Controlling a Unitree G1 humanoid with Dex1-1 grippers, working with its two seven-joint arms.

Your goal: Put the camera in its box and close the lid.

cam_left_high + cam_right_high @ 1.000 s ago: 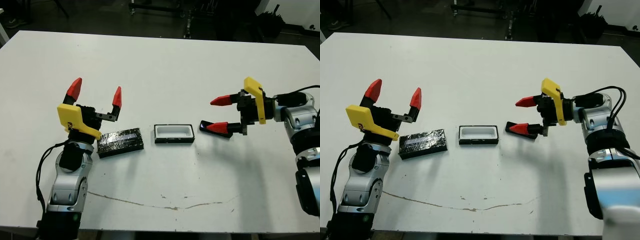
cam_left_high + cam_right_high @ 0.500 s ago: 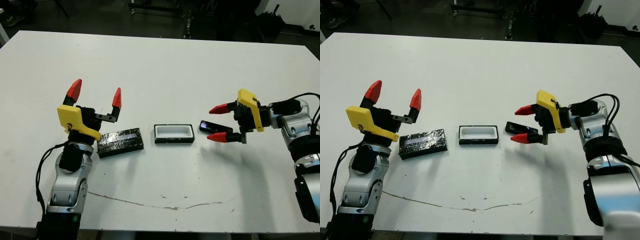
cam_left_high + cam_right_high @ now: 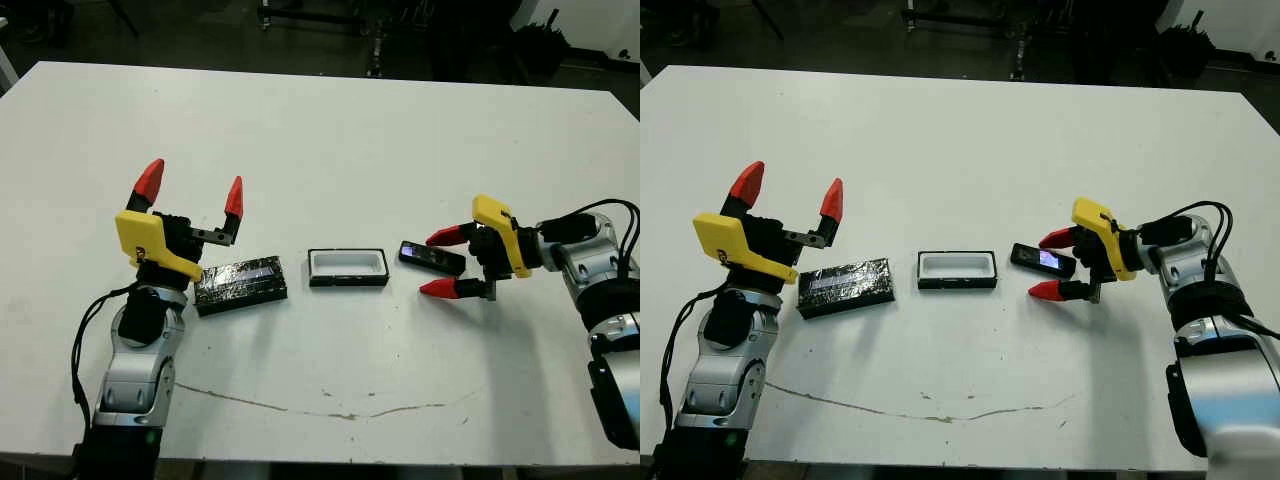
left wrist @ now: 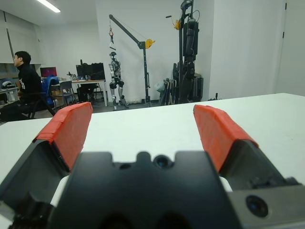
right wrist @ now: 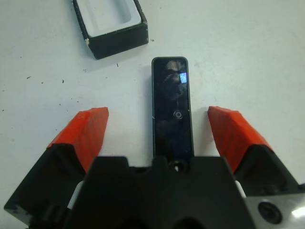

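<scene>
progress so far: none of the task's steps finished, judging by how things lie. camera [image 5: 172, 107] flat on the white table [image 3: 330, 130], just right of the box [image 3: 348, 268], not yet gripped and not yet lifted. right gripper [image 3: 446, 263] low at the table, spread wide, one red fingertip on each side of the camera's far end, pads apart from its edges in the right wrist view. bluish glint at the camera's end nearer the box.

left to do, by this reading: pinch the camera across its narrow sides, carry it the short way to the box, lay it in lengthwise, then fetch the lid and seat it on top.

box: open, upright, black walls around a white rounded hollow, nothing inside. lid [image 3: 240, 284] off, flat on the table just left of the box, slightly skewed, glossy top up with pale streaks.

left gripper [image 3: 192, 190] raised above and behind the lid, fingers pointing up and set wide, holding nothing, touching nothing. beyond the table in the left wrist view, a seated person [image 4: 24, 81] at a desk, well apart from the work.
</scene>
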